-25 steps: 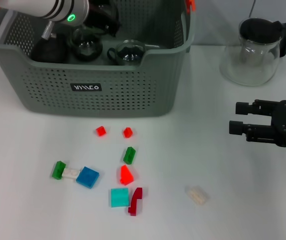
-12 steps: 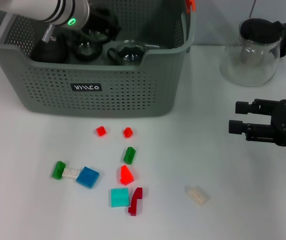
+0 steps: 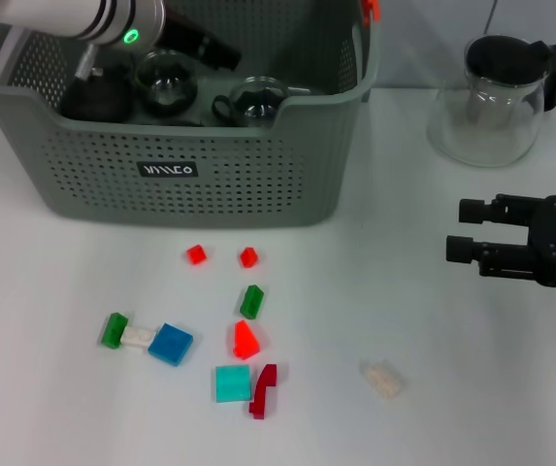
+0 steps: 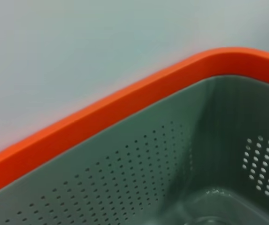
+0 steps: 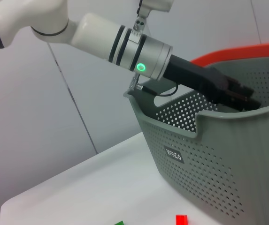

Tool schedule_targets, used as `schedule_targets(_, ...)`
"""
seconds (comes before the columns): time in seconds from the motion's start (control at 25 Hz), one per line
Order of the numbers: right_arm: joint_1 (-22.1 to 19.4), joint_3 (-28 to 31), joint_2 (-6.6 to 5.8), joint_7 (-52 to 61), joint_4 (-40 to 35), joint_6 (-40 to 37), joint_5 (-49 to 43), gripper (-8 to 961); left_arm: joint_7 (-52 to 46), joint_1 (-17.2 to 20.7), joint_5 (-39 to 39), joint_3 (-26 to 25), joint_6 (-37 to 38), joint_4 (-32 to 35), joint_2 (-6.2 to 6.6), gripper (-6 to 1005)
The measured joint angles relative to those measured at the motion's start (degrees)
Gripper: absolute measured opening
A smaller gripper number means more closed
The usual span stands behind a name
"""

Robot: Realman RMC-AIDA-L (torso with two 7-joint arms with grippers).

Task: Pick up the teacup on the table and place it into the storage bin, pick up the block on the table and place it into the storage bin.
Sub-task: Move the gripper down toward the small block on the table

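Count, head view. One storage bin (image 3: 190, 184) at the table's far left. Inside it: two clear glass teacups, one (image 3: 166, 89) beside the other (image 3: 251, 103), plus a dark round object (image 3: 93, 97) at the left that cannot be identified. One glass pitcher (image 3: 496, 102) with a black lid stands well apart at the far right.

Blocks on the white table (image 3: 433, 320) in front of the bin, ten pieces: two small red (image 3: 196, 254) (image 3: 248, 256), one green (image 3: 251, 301), one larger red (image 3: 245, 340), one green (image 3: 114, 330) touching a white one (image 3: 139, 337), one blue (image 3: 171, 344), one teal (image 3: 232, 383) just beside a dark red one (image 3: 264, 389), and one pale block (image 3: 384, 379) lying apart to the right.

Left gripper (image 3: 224, 53) is over the bin's interior, above the teacups; cannot tell whether its fingers are parted or closed. Left wrist view shows only the bin's perforated wall and orange rim.

Right gripper (image 3: 464, 229) hovers above the table at the right, below the pitcher, fingers spread with nothing between them.

Change against the frame 1.0 s ago: the left gripper has turned its fingers aside over the bin, uncovering the left teacup. Blocks, pitcher and right gripper are unchanged.
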Motion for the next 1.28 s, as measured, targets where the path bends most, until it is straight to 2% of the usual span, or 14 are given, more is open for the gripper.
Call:
schedule_targets(0.16,-0.15,0.01,-0.21,-0.03,0.00,-0.14,0.00,688,-3.05,2.81,-0.35,-0.84,3.80,9.09,-0.91,504)
schedule_targets(0.28,-0.18,0.02,-0.58,-0.07,0.00,-0.40,0.01,686,-4.58,6.49,-4.26,-3.37,10.43,21.19,-2.10,562)
schedule_targets(0.32,-0.19,-0.03,-0.71,-0.15,0.00,-0.52,0.01,686,-4.54,7.97,-7.36,-4.67,13.54,25.30,-2.42,582)
schedule_targets(0.4,-0.09,-0.27,-0.99,-0.43,0.00,-0.93,-0.12,685,-3.15,11.14,-16.48,-6.99,20.84,32.06,-2.69,733)
schedule_targets(0.44,0.02,-0.37,-1.14,-0.61,0.00,-1.24,-0.49,684,-0.95,13.60,-24.16,-7.98,25.99,34.80,-2.66,733)
schedule_targets(0.48,0.15,-0.44,-1.25,-0.81,0.00,-1.68,-1.11,684,0.77,15.14,-28.51,-8.45,28.95,35.97,-2.64,734)
schedule_targets(0.6,0.97,-0.46,-1.38,-1.21,-0.23,-3.41,-4.23,682,11.89,20.96,-44.97,-10.30,44.38,35.95,-3.10,735)
schedule_targets(0.64,1.32,-0.46,-1.42,-1.22,-0.37,-3.97,-5.43,681,14.61,21.96,-47.09,-10.84,47.75,35.68,-3.45,735)
schedule_targets(0.72,2.21,-0.46,-1.49,-1.06,-0.63,-4.97,-7.75,680,22.62,25.66,-50.79,-11.76,57.10,34.57,-5.26,736)
schedule_targets(0.8,3.25,-0.35,-1.61,-0.35,-0.80,-5.75,-9.95,679,30.05,29.23,-51.21,-11.26,61.83,34.03,-6.69,736)
schedule_targets(0.88,4.45,-0.25,-1.75,1.32,-1.32,-6.06,-12.10,678,35.47,32.23,-51.27,-9.45,63.06,32.36,-7.35,737)
schedule_targets(1.0,6.49,-0.48,-1.71,4.96,-3.32,-6.48,-15.37,677,43.05,35.05,-49.46,-8.10,63.61,25.90,-7.40,738)
schedule_targets(1.28,12.05,-3.15,0.74,12.80,-8.30,-7.46,-26.19,673,60.30,37.56,-41.96,-10.04,63.68,17.03,-7.41,772)
